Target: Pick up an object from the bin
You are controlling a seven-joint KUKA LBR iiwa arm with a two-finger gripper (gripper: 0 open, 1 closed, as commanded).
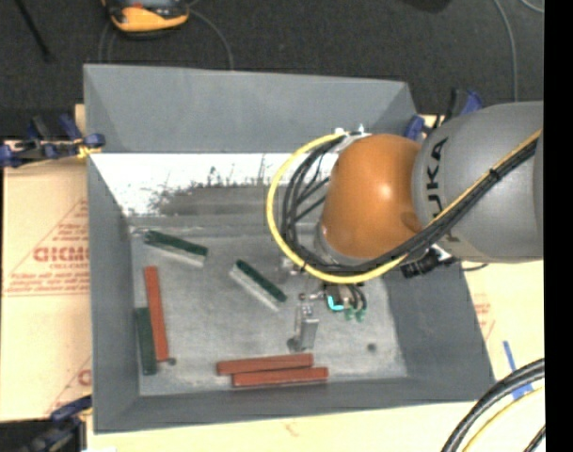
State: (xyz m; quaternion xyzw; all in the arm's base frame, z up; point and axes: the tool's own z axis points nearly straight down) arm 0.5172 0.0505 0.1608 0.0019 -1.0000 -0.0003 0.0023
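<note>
My gripper (306,328) hangs below the orange wrist cover, low over the bin floor right of centre. Just under its tip lie two red-brown sticks (272,371) side by side along the bin's front wall, a short gap away from it. A dark green stick (261,282) with a pale side lies slanted just to the gripper's left. Nothing can be seen held by the gripper.
A green stick (177,244) lies slanted at the back left. Along the left wall a red-brown stick (155,314) and a dark green stick (145,341) lie lengthwise next to each other. The arm and its cables cover the bin's right back part.
</note>
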